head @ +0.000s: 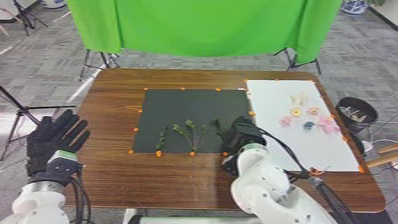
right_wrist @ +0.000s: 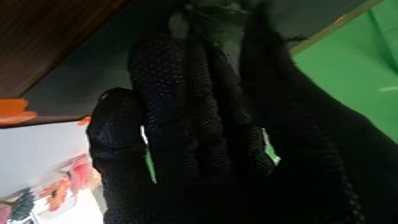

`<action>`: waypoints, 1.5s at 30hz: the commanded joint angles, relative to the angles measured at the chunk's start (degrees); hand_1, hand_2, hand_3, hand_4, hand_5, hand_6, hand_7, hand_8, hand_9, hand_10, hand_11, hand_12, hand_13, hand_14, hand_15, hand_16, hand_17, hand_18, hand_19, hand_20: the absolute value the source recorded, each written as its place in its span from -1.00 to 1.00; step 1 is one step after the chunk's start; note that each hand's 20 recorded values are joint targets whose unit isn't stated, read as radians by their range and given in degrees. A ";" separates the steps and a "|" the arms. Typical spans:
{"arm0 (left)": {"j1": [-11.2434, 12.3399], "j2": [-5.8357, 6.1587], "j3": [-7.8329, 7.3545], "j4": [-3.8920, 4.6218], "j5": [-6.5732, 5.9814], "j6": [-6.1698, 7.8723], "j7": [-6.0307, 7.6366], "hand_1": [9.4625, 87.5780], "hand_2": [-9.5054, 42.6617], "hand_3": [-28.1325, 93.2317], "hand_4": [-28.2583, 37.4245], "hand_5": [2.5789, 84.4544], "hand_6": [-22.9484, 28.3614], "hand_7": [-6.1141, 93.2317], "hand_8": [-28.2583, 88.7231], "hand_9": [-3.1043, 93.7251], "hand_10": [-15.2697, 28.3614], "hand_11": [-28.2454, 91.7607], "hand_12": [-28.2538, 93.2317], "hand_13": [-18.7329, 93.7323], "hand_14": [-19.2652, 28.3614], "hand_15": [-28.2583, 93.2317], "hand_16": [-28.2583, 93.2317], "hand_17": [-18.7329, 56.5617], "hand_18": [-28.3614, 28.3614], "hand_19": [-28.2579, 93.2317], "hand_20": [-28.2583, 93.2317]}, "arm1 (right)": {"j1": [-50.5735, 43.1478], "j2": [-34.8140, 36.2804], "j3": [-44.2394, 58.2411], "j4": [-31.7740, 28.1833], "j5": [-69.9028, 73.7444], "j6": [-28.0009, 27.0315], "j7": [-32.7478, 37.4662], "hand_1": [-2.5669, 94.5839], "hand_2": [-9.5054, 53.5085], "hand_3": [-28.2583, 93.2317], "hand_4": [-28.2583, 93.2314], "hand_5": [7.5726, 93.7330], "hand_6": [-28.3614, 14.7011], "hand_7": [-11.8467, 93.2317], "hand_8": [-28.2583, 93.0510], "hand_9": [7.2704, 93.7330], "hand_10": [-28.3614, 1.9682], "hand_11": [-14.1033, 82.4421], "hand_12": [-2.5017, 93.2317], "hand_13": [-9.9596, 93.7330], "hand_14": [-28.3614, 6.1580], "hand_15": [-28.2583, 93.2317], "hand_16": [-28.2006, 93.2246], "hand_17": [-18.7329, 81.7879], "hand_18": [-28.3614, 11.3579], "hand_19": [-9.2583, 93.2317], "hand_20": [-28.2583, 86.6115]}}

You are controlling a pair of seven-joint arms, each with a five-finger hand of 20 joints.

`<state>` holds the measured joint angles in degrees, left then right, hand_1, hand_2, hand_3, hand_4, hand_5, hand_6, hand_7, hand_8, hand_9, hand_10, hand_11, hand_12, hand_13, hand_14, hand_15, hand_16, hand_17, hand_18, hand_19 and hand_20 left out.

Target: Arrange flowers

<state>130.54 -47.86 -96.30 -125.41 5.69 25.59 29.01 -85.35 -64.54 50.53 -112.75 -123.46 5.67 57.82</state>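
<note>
In the head view, green sprigs [head: 189, 132] lie on the dark mat [head: 173, 102], one of them close beside my right hand [head: 242, 134] at the mat's right edge. Pink, yellow and dark flowers [head: 286, 120] rest on the white sheet [head: 271, 92]. My left hand [head: 58, 139] is open left of the mat, its fingers spread. In the right wrist view, my right hand [right_wrist: 191, 120] has its fingers and thumb extended, with greenery [right_wrist: 218, 17] at their tips. Whether they touch it is unclear.
Small orange markers [head: 159, 154] edge the mat and the white sheet on the brown table [head: 191, 185]. Beyond the far edge hangs a green cloth [head: 204, 30]. A dark bin [head: 357, 110] stands off the table's right side.
</note>
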 commanded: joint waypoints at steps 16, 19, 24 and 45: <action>0.82 -0.55 -0.19 -0.28 0.11 -0.43 -0.22 -0.53 -0.07 0.63 -1.00 0.09 0.32 -0.56 -0.67 -0.19 0.45 -0.10 -0.35 -0.18 0.52 0.19 -0.69 -0.68 0.57 0.17 -0.41 | -6.64 2.12 4.62 -7.63 4.77 -12.45 -1.34 0.09 -0.68 0.68 -0.92 0.57 0.01 -0.26 -0.36 0.51 -0.38 -0.34 -0.60 0.64 -0.11 0.34 -0.16 0.22 -0.79 1.00 -0.13; 0.92 -0.70 -0.32 -0.29 0.06 -0.48 -0.30 -0.53 -0.07 0.63 -1.00 0.09 0.31 -0.56 -0.67 -0.18 0.45 -0.10 -0.35 -0.18 0.52 0.20 -0.69 -0.68 0.57 0.17 -0.41 | -7.02 2.07 5.03 -8.13 5.81 -13.81 -1.48 0.09 -0.70 0.69 -0.90 0.60 0.02 -0.27 -0.35 0.53 -0.35 -0.34 -0.59 0.64 -0.10 0.33 -0.15 0.22 -0.80 1.00 -0.13; 1.18 -0.58 -0.10 -0.38 -0.06 -0.38 -0.03 -0.53 -0.07 0.63 -1.00 0.09 0.32 -0.56 -0.67 -0.18 0.45 -0.10 -0.35 -0.18 0.52 0.20 -0.69 -0.68 0.57 0.17 -0.41 | -7.05 2.20 5.00 -8.09 5.74 -11.63 -1.82 0.09 -0.73 0.68 -0.90 0.59 0.03 -0.28 -0.34 0.53 -0.34 -0.35 -0.59 0.64 -0.10 0.32 -0.15 0.22 -0.80 0.99 -0.13; 0.68 -1.51 -0.63 0.11 0.42 -0.39 -1.79 -0.53 -0.04 0.63 -1.00 0.10 0.32 -0.56 -0.67 -0.16 0.46 -0.09 -0.35 -0.18 0.53 0.20 -0.69 -0.68 0.58 0.17 -0.41 | -6.92 4.49 5.46 -8.81 2.18 -0.69 -4.00 -0.06 -0.78 0.70 -0.89 0.50 0.02 -0.28 -0.40 0.46 -0.37 -0.35 -0.60 0.60 -0.11 0.33 -0.16 0.20 -0.77 0.97 -0.13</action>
<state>131.04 -48.82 -96.48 -125.42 5.75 25.61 28.18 -91.94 -62.07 56.05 -121.08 -116.97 -3.26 53.85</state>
